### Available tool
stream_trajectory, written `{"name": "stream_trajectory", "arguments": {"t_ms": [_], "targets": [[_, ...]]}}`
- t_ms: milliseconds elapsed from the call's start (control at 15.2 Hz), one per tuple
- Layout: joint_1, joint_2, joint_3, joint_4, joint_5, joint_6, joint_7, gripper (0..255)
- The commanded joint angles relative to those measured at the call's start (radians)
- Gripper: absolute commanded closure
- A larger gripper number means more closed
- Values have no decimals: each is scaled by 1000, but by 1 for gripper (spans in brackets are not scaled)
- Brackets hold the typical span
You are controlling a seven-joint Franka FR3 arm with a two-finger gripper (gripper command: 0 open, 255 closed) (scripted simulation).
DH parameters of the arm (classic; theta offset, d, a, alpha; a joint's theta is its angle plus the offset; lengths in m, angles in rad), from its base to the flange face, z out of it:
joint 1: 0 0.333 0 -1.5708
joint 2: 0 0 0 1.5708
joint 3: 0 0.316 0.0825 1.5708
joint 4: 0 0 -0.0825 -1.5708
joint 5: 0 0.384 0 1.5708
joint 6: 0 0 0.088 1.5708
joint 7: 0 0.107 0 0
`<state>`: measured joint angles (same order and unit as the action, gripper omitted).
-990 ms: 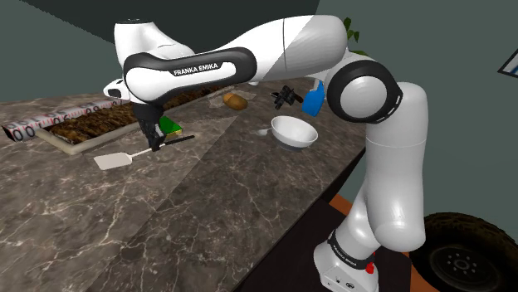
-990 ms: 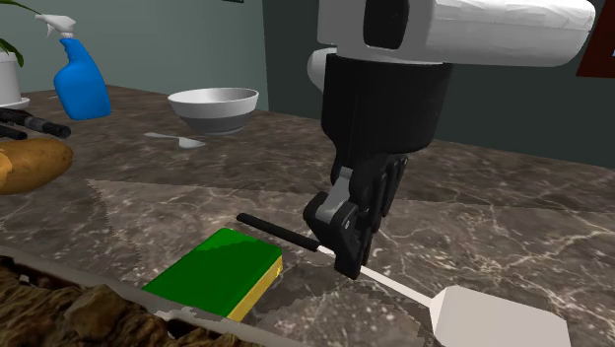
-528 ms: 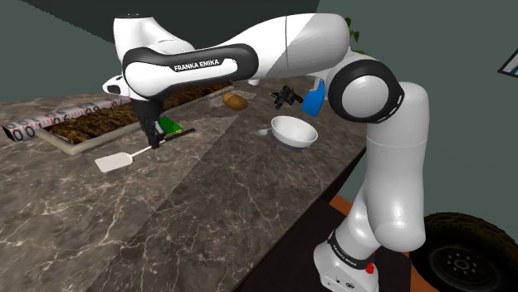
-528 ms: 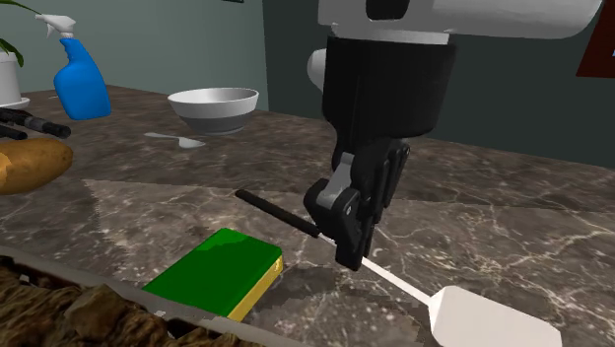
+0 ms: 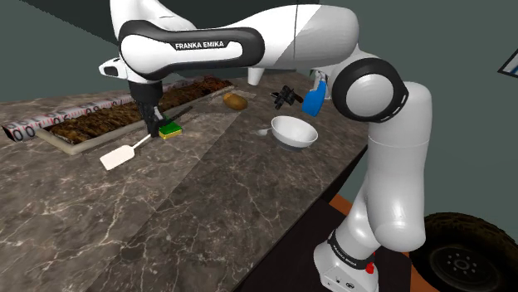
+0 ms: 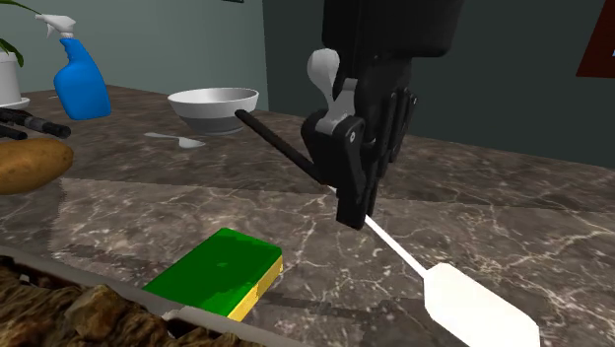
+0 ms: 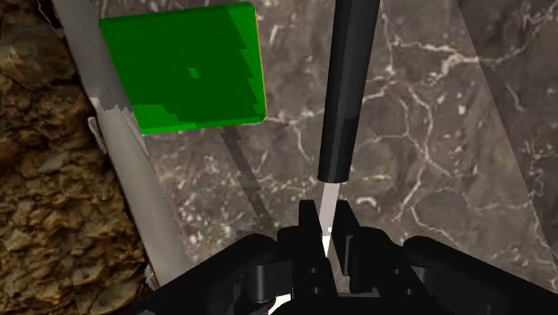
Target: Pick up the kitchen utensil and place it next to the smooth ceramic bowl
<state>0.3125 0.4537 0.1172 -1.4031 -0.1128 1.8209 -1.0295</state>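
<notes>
Wrist view first: the gripper (image 7: 324, 224) is seen with its jaws drawn narrow onto the pale shaft of the spatula (image 7: 347, 89), just below the black handle, so the utensil is held. In the second exterior view the spatula (image 6: 473, 311) is carried at a tilt, blade low and handle high, and it appears to be lifted clear of the marble counter (image 6: 493, 217). The pick can therefore be judged done, while the carry and the placing are left. Just beside the gripper a green sponge (image 6: 217, 271) lies flat on the counter, and next to it a grey tray (image 7: 134, 179) is seen, holding a lumpy brown mass that cannot be identified. Farther off, well apart from the gripper, the pale bowl (image 6: 214, 106) stands upright; nothing can be made out inside it, and a small spoon (image 6: 175, 139) lies just beside it on the counter. A potato (image 6: 30, 163) and a blue spray bottle (image 6: 79, 84) are placed toward the far side. A long sweep across the counter is judged necessary before release.
</notes>
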Motion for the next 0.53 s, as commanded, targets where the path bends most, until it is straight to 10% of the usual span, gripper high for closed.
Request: {"name": "stream_trajectory", "arguments": {"t_ms": [0, 462], "targets": [[2, -2, 1, 22, 1, -25, -1, 255], [5, -3, 2, 115, 2, -118, -7, 255]]}}
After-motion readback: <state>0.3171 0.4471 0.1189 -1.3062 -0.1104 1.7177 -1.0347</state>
